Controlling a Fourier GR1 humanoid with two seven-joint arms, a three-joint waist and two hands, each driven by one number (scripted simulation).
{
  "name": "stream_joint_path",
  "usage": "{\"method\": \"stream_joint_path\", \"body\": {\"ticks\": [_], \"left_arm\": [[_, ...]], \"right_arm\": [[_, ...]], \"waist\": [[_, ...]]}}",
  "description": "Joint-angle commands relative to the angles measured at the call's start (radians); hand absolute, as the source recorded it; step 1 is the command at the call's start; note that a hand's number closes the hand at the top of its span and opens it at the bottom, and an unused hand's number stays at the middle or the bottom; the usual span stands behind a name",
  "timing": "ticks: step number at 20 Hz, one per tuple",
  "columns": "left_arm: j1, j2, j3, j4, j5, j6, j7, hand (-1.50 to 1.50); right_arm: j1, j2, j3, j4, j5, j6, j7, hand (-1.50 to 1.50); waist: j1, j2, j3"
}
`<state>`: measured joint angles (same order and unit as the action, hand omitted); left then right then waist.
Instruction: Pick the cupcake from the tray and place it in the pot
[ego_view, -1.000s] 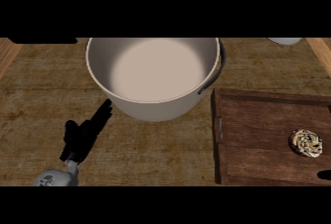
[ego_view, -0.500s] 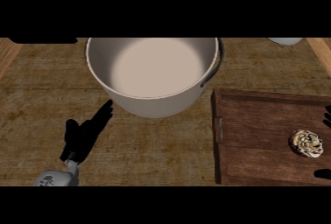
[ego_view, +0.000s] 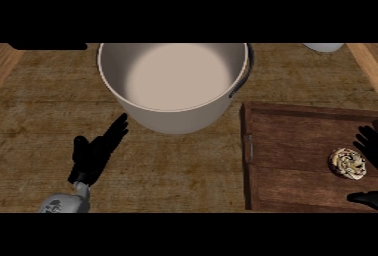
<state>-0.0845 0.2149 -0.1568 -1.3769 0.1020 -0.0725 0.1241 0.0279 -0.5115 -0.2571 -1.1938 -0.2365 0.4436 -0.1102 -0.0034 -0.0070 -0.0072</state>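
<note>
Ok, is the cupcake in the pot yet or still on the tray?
Still on the tray. The cupcake lies on the wooden tray near its right side, and the pot interior shows nothing inside.

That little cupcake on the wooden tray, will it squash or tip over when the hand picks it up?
The cupcake looks small next to the right hand closing in on it, so it is probably light. Its lumpy top suggests soft icing that may dent. It sits flat on the tray, so it seems unlikely to roll, though a sideways nudge might tip it.

I see pale grey pot, dark brown wooden tray, tan-and-brown mottled cupcake at 3 o'clock, black left hand.
</note>
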Motion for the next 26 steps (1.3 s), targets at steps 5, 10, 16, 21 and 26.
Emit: {"method": "stream_joint_path", "body": {"ticks": [5,10,16,21,26], "left_arm": [[-0.046,-0.016,0.016,0.059,-0.015,-0.013,-0.001,0.00],[-0.023,-0.025,0.011,0.012,-0.013,-0.014,0.026,0.00],[-0.039,-0.019,0.018,0.020,-0.017,-0.022,0.030,0.00],[-0.029,-0.038,-0.001,0.017,-0.030,-0.021,0.006,0.00],[-0.054,-0.042,-0.040,-0.003,-0.043,-0.044,0.029,0.00]], "right_arm": [[-0.071,0.038,0.100,0.100,0.252,-0.084,-0.218,1.50],[-0.022,0.072,0.057,0.191,0.160,0.012,-0.286,1.50],[-0.074,0.107,0.037,0.224,0.178,-0.042,-0.371,1.50],[-0.207,0.109,0.075,0.230,0.233,-0.072,-0.388,1.50],[-0.442,0.094,0.134,0.328,0.268,0.015,-0.408,1.50]], "waist": [[0.011,0.011,0.008],[0.006,0.009,0.008],[0.009,0.010,0.009],[0.035,0.014,0.009],[0.117,0.032,0.014]]}}
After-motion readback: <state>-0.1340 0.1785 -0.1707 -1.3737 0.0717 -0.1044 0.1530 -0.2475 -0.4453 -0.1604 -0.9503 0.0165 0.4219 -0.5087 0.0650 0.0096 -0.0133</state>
